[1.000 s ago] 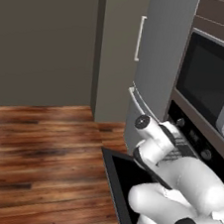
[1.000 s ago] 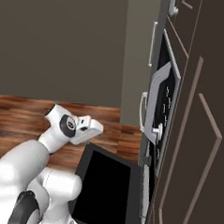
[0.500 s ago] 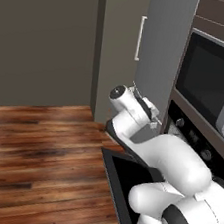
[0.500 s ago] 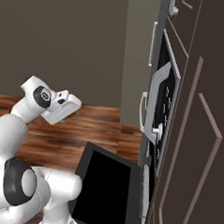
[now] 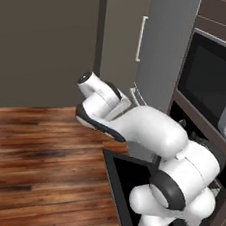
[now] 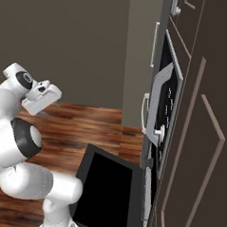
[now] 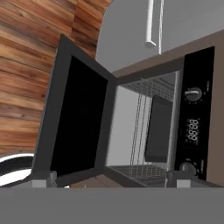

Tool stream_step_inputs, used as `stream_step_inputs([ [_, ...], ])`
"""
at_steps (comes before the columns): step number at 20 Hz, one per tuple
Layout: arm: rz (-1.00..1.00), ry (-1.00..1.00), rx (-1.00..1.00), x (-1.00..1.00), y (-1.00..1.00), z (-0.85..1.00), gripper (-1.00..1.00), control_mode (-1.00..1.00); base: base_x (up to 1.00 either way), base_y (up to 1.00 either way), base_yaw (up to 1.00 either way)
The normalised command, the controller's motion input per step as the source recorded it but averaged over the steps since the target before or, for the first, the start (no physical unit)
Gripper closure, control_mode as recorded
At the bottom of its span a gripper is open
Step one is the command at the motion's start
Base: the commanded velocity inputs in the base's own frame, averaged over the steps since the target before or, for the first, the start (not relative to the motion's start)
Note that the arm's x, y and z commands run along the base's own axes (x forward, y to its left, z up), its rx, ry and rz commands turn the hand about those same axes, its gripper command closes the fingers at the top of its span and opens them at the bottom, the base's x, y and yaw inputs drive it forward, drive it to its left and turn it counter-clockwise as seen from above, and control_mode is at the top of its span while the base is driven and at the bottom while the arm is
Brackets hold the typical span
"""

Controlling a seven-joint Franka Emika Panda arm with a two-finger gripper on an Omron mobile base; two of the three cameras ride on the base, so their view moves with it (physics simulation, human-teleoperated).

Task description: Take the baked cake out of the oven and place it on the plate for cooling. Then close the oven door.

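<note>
While the gripper (image 7: 107, 180) is held back from the oven (image 7: 175, 131) with its fingers spread wide and nothing between them, the oven door (image 7: 76, 116) is seen dropped fully open. No cake can be made out on the wire racks (image 7: 146, 127); lifting out, plating and closing are judged undone. Wooden flooring (image 5: 34, 150) and a grey fridge (image 5: 164, 46) lie beyond
</note>
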Motion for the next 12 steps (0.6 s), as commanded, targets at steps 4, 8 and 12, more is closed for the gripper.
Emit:
stream_step_inputs([
  [4, 0.00, 0.00, -0.01, 0.24, 0.66, -0.23, -1.00, -1.00, 0.00, 0.00, 0.00],
  [8, 0.00, 0.00, -0.05, 0.28, 0.64, -0.37, -1.00, -1.00, 0.00, 0.00, 0.00],
  [12, 0.00, 0.00, -0.09, 0.16, 0.56, -0.59, -1.00, -1.00, 0.00, 0.00, 0.00],
])
